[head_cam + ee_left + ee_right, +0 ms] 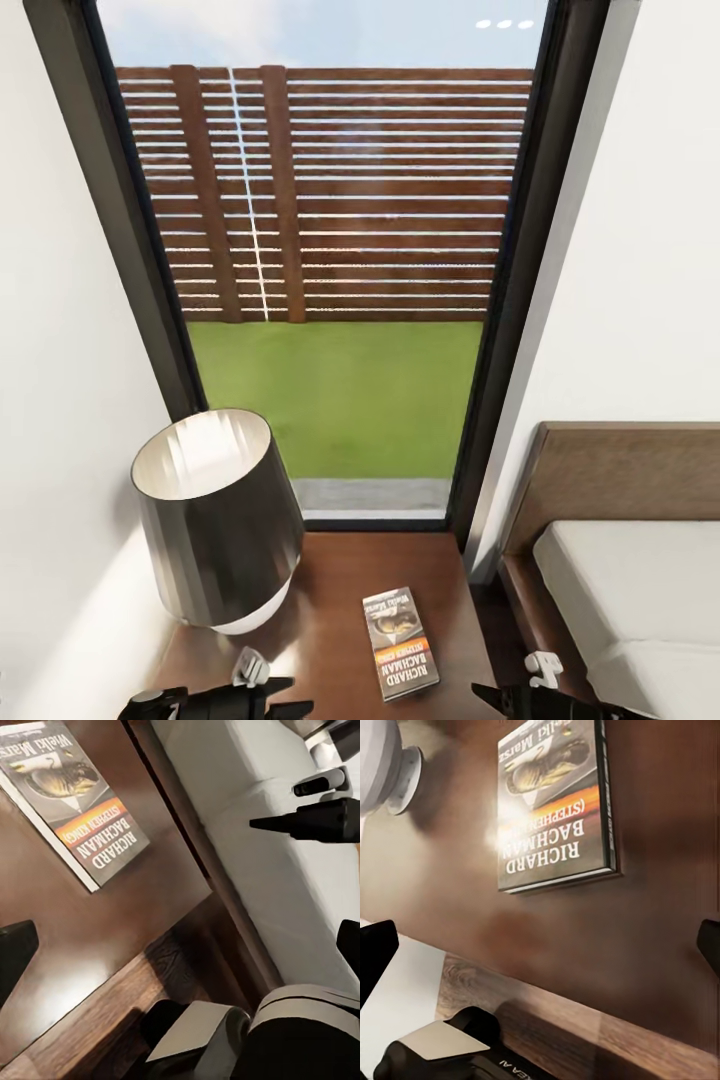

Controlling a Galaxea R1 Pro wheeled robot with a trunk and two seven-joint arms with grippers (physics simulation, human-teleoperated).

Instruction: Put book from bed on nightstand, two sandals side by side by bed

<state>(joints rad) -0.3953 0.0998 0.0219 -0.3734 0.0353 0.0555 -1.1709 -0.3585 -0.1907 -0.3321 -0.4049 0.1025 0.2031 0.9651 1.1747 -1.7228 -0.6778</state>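
Observation:
The book [400,641] lies flat on the nightstand [330,600], dark cover up with its orange band and "RICHARD" lettering, right of the lamp. It also appears in the left wrist view as the book [76,801] and in the right wrist view as the book [557,802]. My left gripper [295,697] hovers open near the nightstand's front edge, left of the book. My right gripper [485,696] is open too, just right of the book, over the gap toward the bed [640,590]. Neither gripper holds anything. The sandals are out of view.
A dark-shaded lamp [218,520] with a white base [386,765] takes up the nightstand's left half. Behind stands a tall black-framed window [340,300]; white walls flank it. The bed's brown headboard [620,470] and frame rail [199,877] border the nightstand on the right.

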